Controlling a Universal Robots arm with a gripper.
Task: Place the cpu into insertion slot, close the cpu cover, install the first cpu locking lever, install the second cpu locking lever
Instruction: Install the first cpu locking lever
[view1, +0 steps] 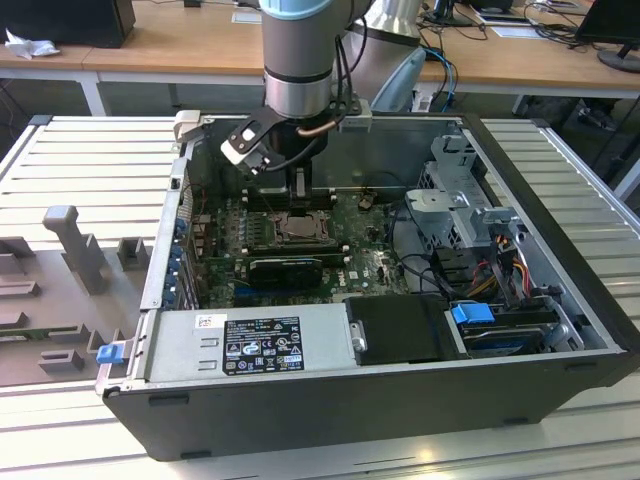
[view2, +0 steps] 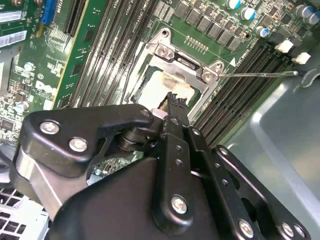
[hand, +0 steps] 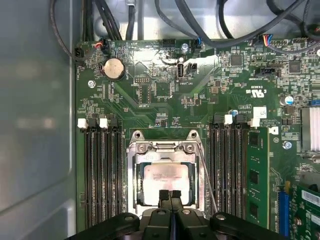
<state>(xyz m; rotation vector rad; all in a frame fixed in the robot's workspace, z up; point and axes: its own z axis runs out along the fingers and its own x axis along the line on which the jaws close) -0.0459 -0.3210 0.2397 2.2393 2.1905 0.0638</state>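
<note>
My claw (view1: 299, 200) reaches down from the upper middle of the exterior view into the open computer case (view1: 560, 330), which lies on the slatted surface (view1: 90, 160). In the first wrist view its fingertips (hand: 164, 196) are pressed together with only a hairline between them, and they pinch nothing that I can make out. They sit right at one edge of the cpu (hand: 165, 177), low over it; whether they touch it I cannot tell.

The cpu lies flat in the insertion slot (view1: 283, 228), near the middle of the exterior view, its pale metal top smeared with old paste. The cpu cover (hand: 165, 156) is folded down around it, the chip showing through its square window. One thin wire lever (hand: 207, 175) runs slanted alongside the cover and over the neighbouring memory slots (hand: 227, 170); in the second wrist view the lever (view2: 260, 75) juts out from the socket's corner above the slots.
</note>
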